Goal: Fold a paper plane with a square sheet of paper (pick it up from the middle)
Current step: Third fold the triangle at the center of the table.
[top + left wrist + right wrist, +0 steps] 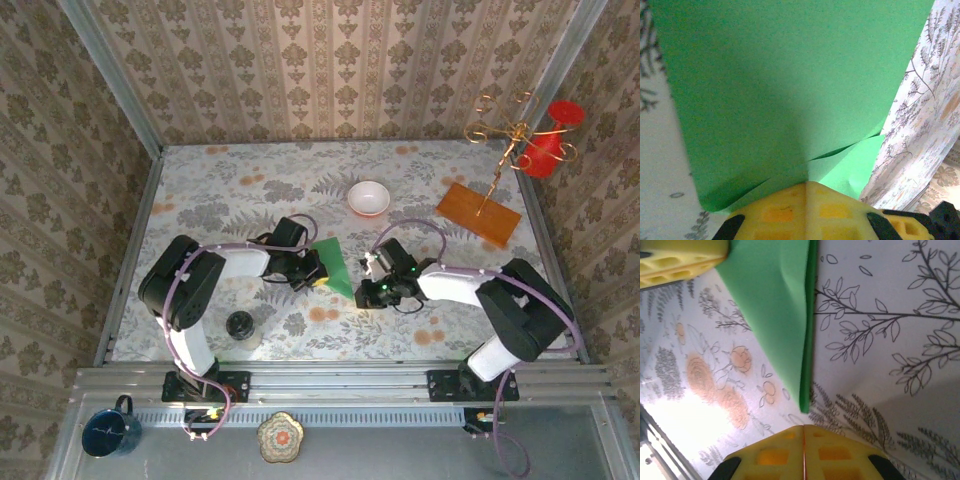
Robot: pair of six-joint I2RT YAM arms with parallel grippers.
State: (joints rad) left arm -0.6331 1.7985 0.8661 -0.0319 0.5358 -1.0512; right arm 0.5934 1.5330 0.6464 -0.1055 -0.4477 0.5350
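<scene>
Nearest me, a blue mug (108, 430) sits on the front ledge. Out on the flowered table (200, 190), the green paper (332, 262) lies between my two arms, folded into a narrow shape with one sharp point. My left gripper (807, 186) is closed, its tips against the paper's edge where the layers meet. I cannot tell whether a layer is pinched or just pressed. My right gripper (803, 432) is closed too, holding nothing, with the paper's point just beyond its tips. Further back stands the white bowl (368, 198), and to its right the wooden board (478, 214).
</scene>
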